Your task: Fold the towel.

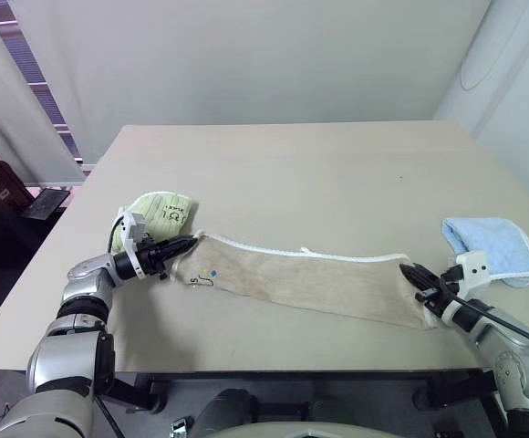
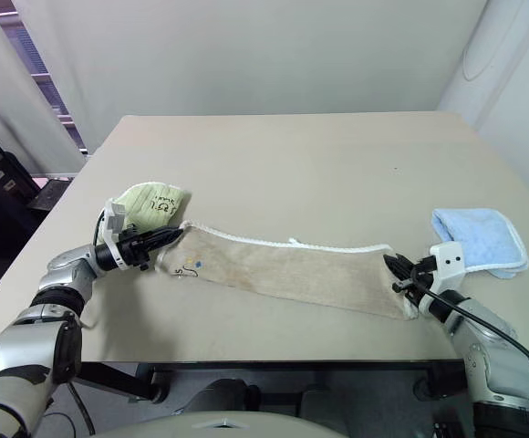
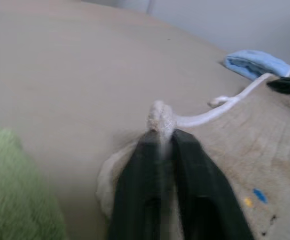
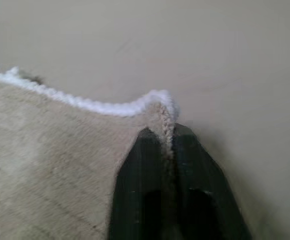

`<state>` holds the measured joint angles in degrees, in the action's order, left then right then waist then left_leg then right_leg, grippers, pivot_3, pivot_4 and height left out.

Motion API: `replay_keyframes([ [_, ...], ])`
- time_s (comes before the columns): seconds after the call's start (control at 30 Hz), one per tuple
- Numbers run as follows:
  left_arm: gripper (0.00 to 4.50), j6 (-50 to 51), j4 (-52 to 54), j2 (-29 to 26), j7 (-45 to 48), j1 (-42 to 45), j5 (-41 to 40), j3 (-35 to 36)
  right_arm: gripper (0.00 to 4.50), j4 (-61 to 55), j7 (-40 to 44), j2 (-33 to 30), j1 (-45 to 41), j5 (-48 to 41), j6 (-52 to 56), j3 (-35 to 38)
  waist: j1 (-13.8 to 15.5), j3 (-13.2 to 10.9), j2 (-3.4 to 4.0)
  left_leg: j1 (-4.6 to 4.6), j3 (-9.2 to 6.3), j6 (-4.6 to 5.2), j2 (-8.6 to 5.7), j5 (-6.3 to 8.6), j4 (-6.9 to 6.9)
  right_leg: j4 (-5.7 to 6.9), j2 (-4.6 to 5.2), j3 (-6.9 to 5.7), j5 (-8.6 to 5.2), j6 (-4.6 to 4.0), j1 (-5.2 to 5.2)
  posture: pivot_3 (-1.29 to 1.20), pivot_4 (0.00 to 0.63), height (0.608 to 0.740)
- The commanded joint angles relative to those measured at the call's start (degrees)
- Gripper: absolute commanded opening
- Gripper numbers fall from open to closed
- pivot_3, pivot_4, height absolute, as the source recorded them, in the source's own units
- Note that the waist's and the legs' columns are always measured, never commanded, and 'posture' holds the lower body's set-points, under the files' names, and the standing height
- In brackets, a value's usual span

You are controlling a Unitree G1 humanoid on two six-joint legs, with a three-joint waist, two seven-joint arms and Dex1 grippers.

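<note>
The towel (image 1: 310, 278) lies on the table as a long beige strip, folded lengthwise, with white rope edging along its far side and dark marks near its left end. My left gripper (image 1: 191, 243) is shut on the towel's left far corner; the left wrist view shows that corner (image 3: 161, 116) poking out between the black fingers. My right gripper (image 1: 415, 278) is shut on the right end. In the right wrist view the towel's edge (image 4: 166, 117) runs between the two fingers there.
A pale yellow-green folded towel (image 1: 164, 212) with black writing sits just behind my left gripper. A light blue folded towel (image 1: 494, 246) lies behind my right gripper near the table's right edge. The beige table (image 1: 292, 164) stretches far beyond the towel.
</note>
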<state>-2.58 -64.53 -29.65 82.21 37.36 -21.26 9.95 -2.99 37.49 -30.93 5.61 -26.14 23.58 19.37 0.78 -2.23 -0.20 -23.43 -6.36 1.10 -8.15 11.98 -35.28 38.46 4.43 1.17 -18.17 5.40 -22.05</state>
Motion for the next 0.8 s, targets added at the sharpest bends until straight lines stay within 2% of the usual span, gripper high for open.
replay_keyframes([
  [0.03,2.18,1.72,3.95,-0.81,-0.36,-0.28,0.02,0.97,1.83,-2.86,-0.63,-0.59,-2.01,-1.57,0.57,1.32,-0.07,0.0,0.0,0.0,0.0,0.0,0.0,0.0,0.0,0.0,0.0,0.01,0.0,0.0,0.0,0.0,0.0,0.74],
  [0.23,4.42,3.48,10.9,-1.45,-2.11,-2.36,-1.0,2.18,4.01,-5.44,-3.76,1.14,-2.46,-3.98,1.83,3.58,-0.02,0.0,0.0,0.0,0.0,0.0,0.0,0.0,0.01,0.0,0.0,0.01,0.0,0.0,-0.01,0.0,0.0,0.74],
  [0.27,4.5,4.44,12.21,-1.73,-2.18,-2.76,-1.23,2.27,4.32,-5.57,-4.63,1.49,-2.65,-4.82,2.29,4.43,-0.01,0.0,-0.01,0.0,0.0,0.0,0.0,0.0,0.01,0.0,0.0,0.02,0.01,0.0,-0.01,0.0,0.0,0.74],
  [0.43,4.5,19.22,31.23,-6.14,3.17,-10.71,-6.82,1.46,4.42,-9.77,-10.27,2.89,-1.44,-18.02,12.47,13.87,-0.18,0.0,0.01,-0.01,0.01,0.0,0.0,0.0,0.08,0.0,-0.01,0.09,0.0,0.0,-0.05,0.0,0.0,0.74],
  [0.57,4.5,25.07,46.86,-9.48,3.79,-18.38,-10.28,1.54,4.42,-6.96,-10.43,-0.08,2.49,-38.16,30.37,21.89,0.0,0.01,0.04,0.01,0.01,0.01,0.02,0.01,0.14,0.0,-0.02,0.09,-0.02,-0.04,-0.04,0.0,0.0,0.74],
  [0.67,4.5,27.97,54.39,-8.27,0.9,-18.91,-11.58,-0.08,4.42,-3.51,-8.43,-3.56,5.37,-48.6,39.75,24.31,0.54,-0.02,0.11,0.01,0.01,0.02,0.02,0.02,0.09,-0.04,0.02,0.07,-0.15,-0.28,0.06,0.0,0.0,0.74],
  [0.8,4.5,29.26,59.65,-5.5,-1.53,-16.85,-11.23,-4.09,4.42,-0.17,-11.21,-5.3,8.32,-53.9,44.86,25.81,0.36,-0.01,0.15,0.23,0.03,0.04,0.02,0.07,0.07,-0.3,0.04,0.07,-0.14,-0.39,0.73,0.0,0.0,0.74],
])
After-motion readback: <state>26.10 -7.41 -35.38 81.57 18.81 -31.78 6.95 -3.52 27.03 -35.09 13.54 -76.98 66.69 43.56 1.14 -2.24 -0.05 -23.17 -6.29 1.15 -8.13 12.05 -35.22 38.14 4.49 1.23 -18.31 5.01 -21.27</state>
